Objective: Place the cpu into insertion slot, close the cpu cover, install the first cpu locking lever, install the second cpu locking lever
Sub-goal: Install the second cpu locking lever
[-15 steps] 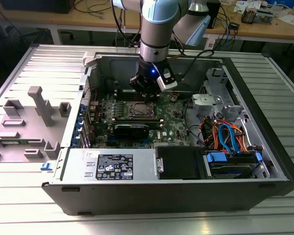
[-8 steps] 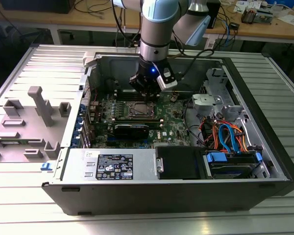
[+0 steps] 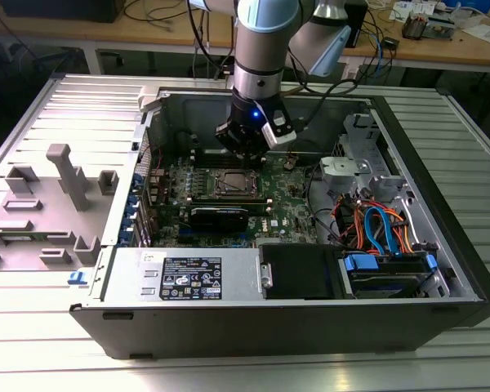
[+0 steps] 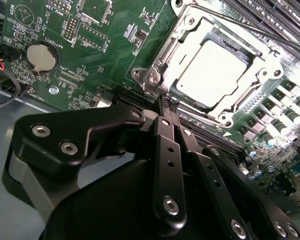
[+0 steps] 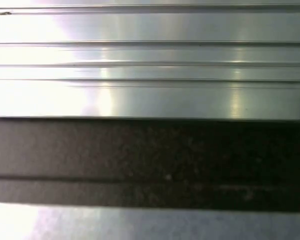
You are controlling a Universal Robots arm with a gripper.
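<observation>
Open computer case (image 3: pixel 441 245) lies on the ribbed metal worktop (image 3: pixel 57 343), green motherboard (image 4: pixel 95 65) exposed inside. Arm hangs over the board; pincer (image 4: pixel 166 102) sits just beside the socket edge, black fingers (image 4: pixel 166 150) pressed together, nothing between them. Cpu cover (image 4: pixel 177 47) lies flat around the cpu (image 4: pixel 212 70), which sits in the socket, pale top showing through the window.

Exterior view: high, angled down on the open black computer case (image 3: pixel 441 269). Second wrist view: close over the green motherboard (image 4: pixel 105 55), shared with exterior. First wrist view: near ribbed silver metal surface (image 5: pixel 150 65).
</observation>
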